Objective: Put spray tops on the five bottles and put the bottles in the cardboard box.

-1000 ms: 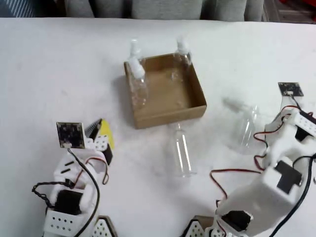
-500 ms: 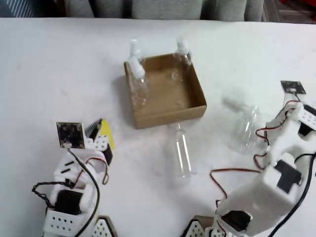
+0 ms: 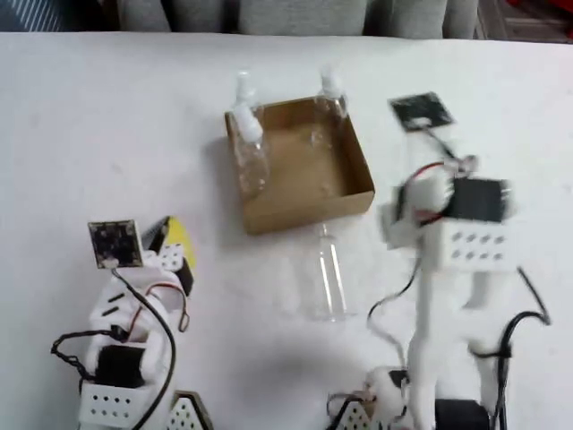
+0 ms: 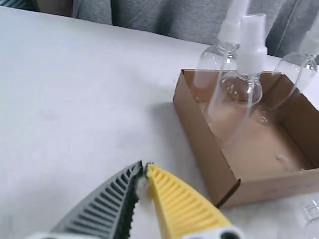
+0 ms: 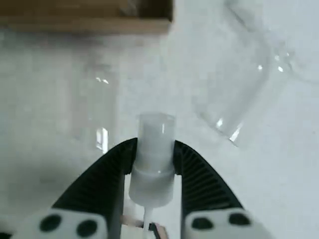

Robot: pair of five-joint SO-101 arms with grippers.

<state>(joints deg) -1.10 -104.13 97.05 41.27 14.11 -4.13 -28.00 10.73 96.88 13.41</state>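
The white tabletop [image 3: 107, 116] carries the cardboard box [image 3: 304, 213]. A clear bottle [image 3: 329, 273] lies just beside its wall, and a second bottle [image 5: 249, 89] lies nearby.

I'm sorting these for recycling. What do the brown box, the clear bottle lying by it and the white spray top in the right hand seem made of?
Brown open-topped box: matte cardboard, by its thin raw-edged walls.
Clear lying bottle: glossy see-through plastic, possibly glass; table shows through.
White spray top: smooth opaque plastic, probably.
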